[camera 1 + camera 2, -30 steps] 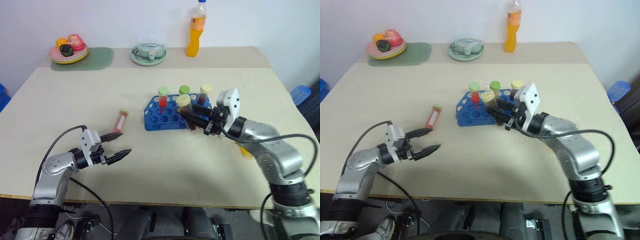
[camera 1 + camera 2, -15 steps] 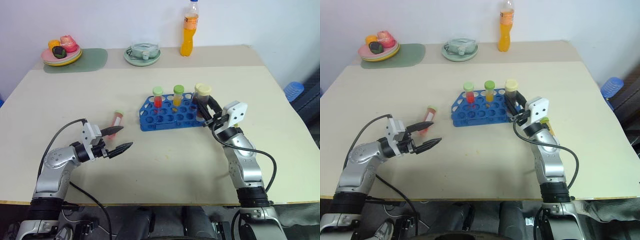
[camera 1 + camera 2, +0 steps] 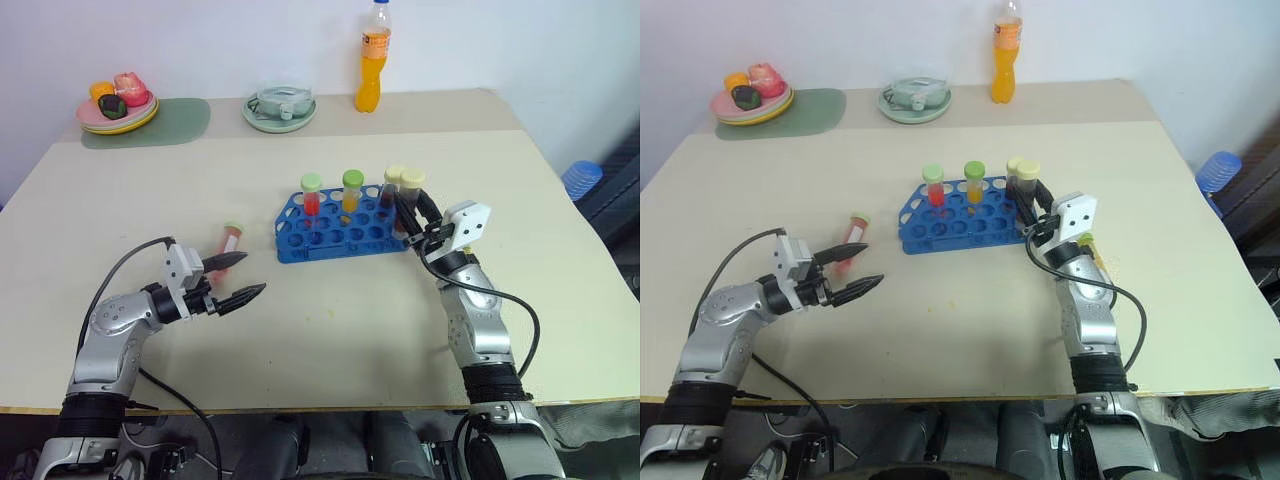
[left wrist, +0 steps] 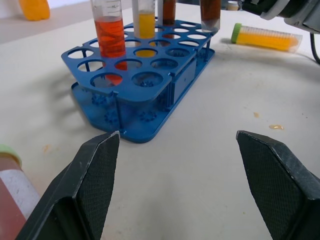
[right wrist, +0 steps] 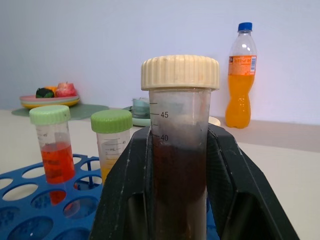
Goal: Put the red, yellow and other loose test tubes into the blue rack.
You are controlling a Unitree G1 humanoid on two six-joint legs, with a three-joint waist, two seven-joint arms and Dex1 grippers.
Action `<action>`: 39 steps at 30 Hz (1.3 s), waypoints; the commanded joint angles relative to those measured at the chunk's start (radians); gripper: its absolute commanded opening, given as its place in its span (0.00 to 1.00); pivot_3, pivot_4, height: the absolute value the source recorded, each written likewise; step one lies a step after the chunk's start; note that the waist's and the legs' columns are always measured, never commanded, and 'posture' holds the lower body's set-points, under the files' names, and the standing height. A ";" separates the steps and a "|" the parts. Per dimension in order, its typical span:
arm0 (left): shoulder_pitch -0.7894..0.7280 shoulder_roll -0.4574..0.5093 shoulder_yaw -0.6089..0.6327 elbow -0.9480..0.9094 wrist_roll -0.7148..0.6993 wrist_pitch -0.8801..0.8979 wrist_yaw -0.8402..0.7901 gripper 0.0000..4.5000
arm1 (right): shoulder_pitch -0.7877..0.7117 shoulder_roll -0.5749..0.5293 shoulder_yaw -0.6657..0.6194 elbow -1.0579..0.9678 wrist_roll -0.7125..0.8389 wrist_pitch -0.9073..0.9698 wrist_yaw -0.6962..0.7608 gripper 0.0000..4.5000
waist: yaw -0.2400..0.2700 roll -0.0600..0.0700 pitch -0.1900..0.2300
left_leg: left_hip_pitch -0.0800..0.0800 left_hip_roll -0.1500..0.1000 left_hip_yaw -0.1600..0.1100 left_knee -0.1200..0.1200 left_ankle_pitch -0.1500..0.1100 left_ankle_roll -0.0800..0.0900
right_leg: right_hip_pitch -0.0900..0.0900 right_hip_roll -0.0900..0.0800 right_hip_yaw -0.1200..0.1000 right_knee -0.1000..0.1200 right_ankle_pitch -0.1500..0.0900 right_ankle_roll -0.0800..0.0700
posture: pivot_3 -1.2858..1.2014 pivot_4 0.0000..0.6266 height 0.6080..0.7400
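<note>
Holding the brown tube [image 5: 180,165] upright between its two fingers, your right gripper [image 3: 412,215] sits at the right end of the blue rack [image 3: 340,230], right of frame centre, with the tube's long axis vertical over the holes. The red tube [image 3: 232,240] lies flat left of the rack, just beyond your left gripper [image 3: 235,280], whose fingers are spread and empty; that arm is nearer it.
</note>
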 commanded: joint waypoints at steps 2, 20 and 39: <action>0.015 0.013 0.025 -0.057 -0.022 0.009 0.004 0.85 | -0.024 0.017 -0.005 0.052 -0.009 -0.036 -0.004 0.19 | 0.000 0.000 0.000 | 0.000 0.000 0.000 0.000 0.000 0.000 | 0.000 0.000 0.000 0.000 0.000 0.000 | 0.52 0.24 1.00; 0.039 0.018 0.029 -0.104 -0.023 0.040 0.023 0.85 | -0.043 0.044 -0.012 0.149 -0.020 -0.129 0.001 0.84 | -0.003 0.001 0.000 | 0.001 0.000 0.000 0.000 0.000 0.000 | 0.000 0.001 0.001 0.001 0.000 0.000 | 0.52 0.24 1.00; 0.017 -0.029 -0.006 -0.065 -0.004 0.014 0.021 0.85 | 0.237 -0.343 -0.049 -0.707 0.135 0.707 -0.023 0.98 | 0.018 0.002 0.001 | -0.001 0.000 0.000 0.001 0.000 0.000 | 0.000 0.000 0.002 0.000 0.000 0.000 | 0.52 0.24 1.00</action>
